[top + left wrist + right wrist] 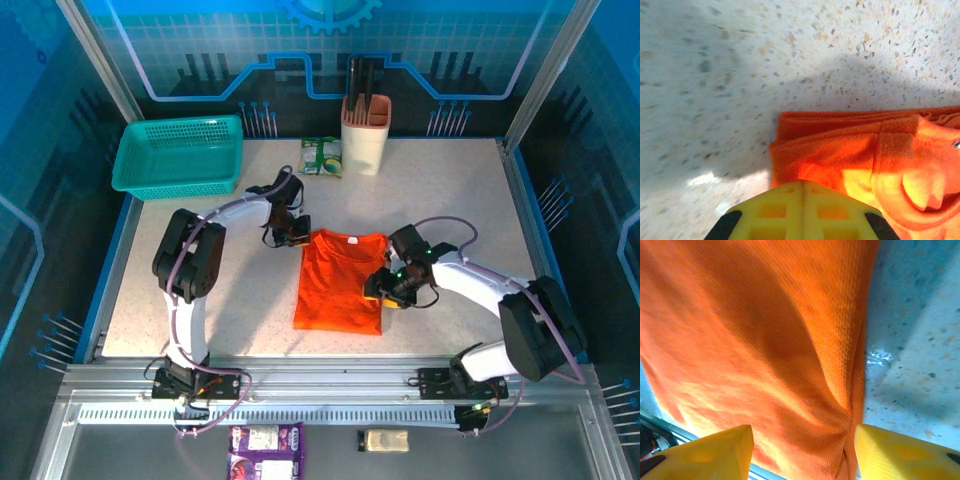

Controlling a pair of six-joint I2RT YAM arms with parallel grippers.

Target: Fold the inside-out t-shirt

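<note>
The orange t-shirt (340,285) lies flat on the table (450,200), long axis running far collar to near hem. The right gripper (380,290), its arm bent low in from the shirt's right, straddles that edge half open, clamping nothing; the left gripper (295,235) is closed at the shirt's far-left corner, any hold on cloth unclear.

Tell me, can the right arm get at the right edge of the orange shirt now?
Probably yes. The right gripper sits at the right edge of the shirt, jaws open with cloth between them, and nothing stands in the way.
</note>
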